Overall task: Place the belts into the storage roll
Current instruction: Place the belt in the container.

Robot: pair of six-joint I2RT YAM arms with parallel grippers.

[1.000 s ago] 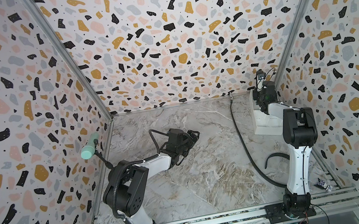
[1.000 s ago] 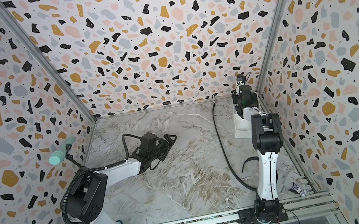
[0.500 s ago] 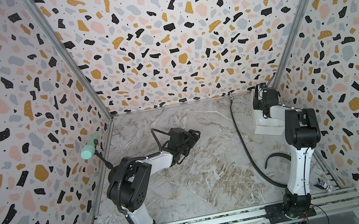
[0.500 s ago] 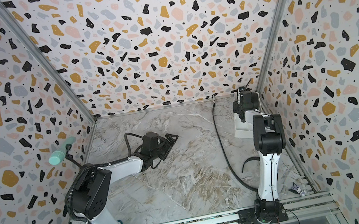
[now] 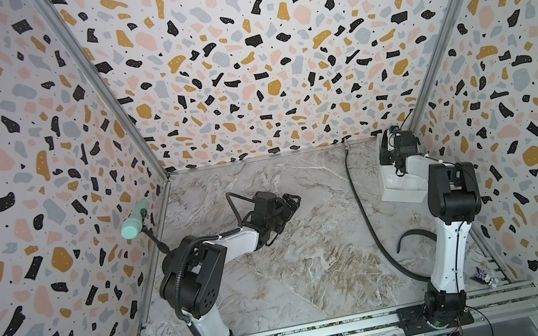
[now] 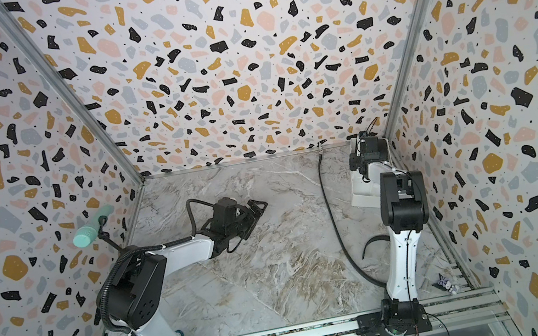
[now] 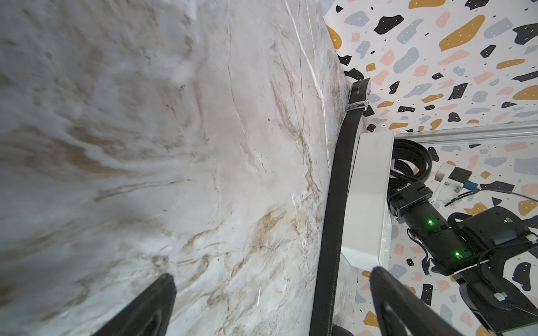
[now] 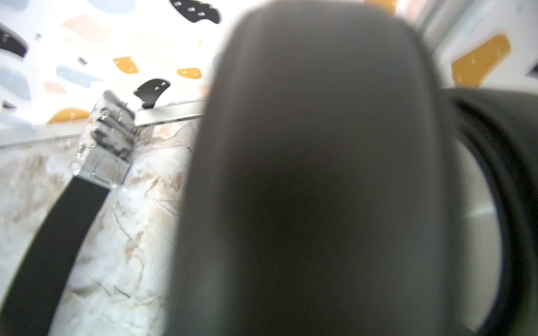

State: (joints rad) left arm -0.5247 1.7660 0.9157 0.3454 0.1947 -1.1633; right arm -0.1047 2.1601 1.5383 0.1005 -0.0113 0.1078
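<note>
One belt (image 5: 366,219) lies stretched along the marble floor from the back wall toward the right arm's base. Its silver-edged buckle (image 7: 359,94) rests near the wall. The storage roll (image 5: 398,191) is a white box at the far right, and the left wrist view shows a coiled belt (image 7: 413,157) in its far end. My right gripper (image 5: 388,155) points down into that end, at the coil. A blurred dark shape (image 8: 305,174) fills the right wrist view and hides the jaws. My left gripper (image 7: 272,279) hovers open and empty over the middle of the floor, left of the stretched belt.
A mint-green cylinder (image 5: 133,224) on a black stand leans by the left wall. A curled black strap end (image 5: 412,234) rises beside the right arm. Patterned walls close in three sides. A small crumpled item (image 5: 485,278) sits in the front right corner.
My right gripper has sunk a little lower over the far end of the white box. The left arm has barely shifted.
</note>
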